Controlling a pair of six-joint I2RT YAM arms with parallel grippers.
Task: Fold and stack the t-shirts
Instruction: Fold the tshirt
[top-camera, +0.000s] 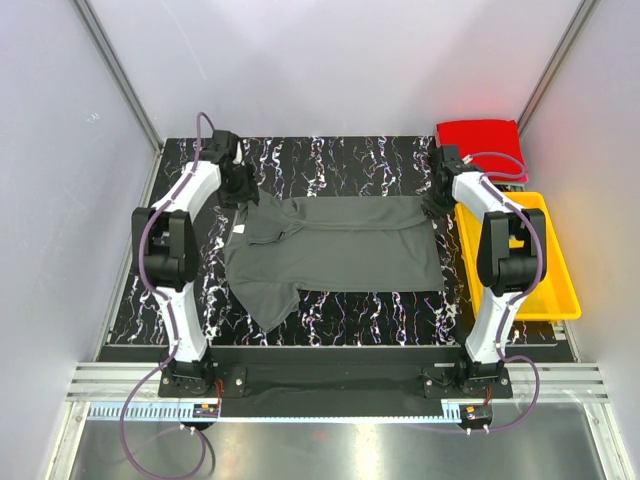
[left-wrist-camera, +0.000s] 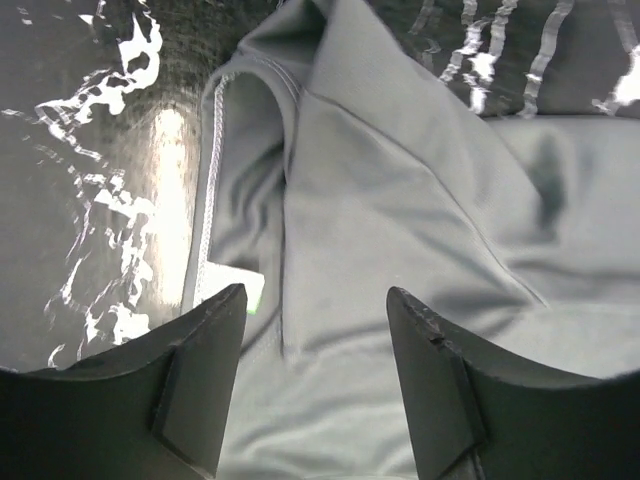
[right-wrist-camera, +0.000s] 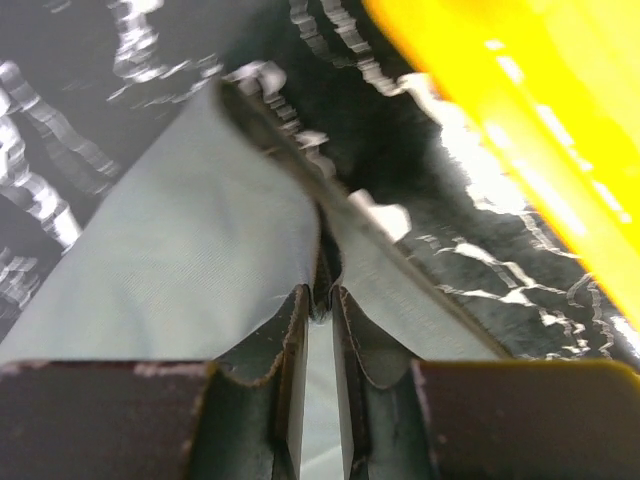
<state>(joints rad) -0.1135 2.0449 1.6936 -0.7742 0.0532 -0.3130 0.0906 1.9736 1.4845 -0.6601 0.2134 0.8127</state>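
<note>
Cloth nearest my bases is a sleeve (top-camera: 268, 300) of the dark grey t-shirt (top-camera: 345, 245), spilling out at the near left and breaking an otherwise straight near hem. Beyond it the shirt lies across the middle of the black marbled table (top-camera: 390, 305). Its long axis runs left to right between my two arms, and it is mostly flat, with soft creases and some bunching towards the left end. At its far left corner my left claw (left-wrist-camera: 315, 300) hovers with the jaws wide apart and nothing between them, and just under it lies a doubled flap with a stitched hem. At the far right corner my right claw (right-wrist-camera: 320, 295) has its jaws drawn almost together on a thin ridge of hem, which tents up from the table into the fingertips, so I judge it pinched, though lightly. Both claws thus sit at the far edge, one at each end of the long axis, with the shirt lying nearward of both. I judge the next fold needs that edge drawn towards me, and the stray sleeve is nearer my left arm. Just right of my right claw runs the yellow tray (top-camera: 550, 290), which takes no part. Farthest off, at the far right corner, the red t-shirt (top-camera: 478, 135) lies folded square with a pink edge (top-camera: 520, 172) showing beneath it, well apart from the grey one and nearer my right arm
</note>
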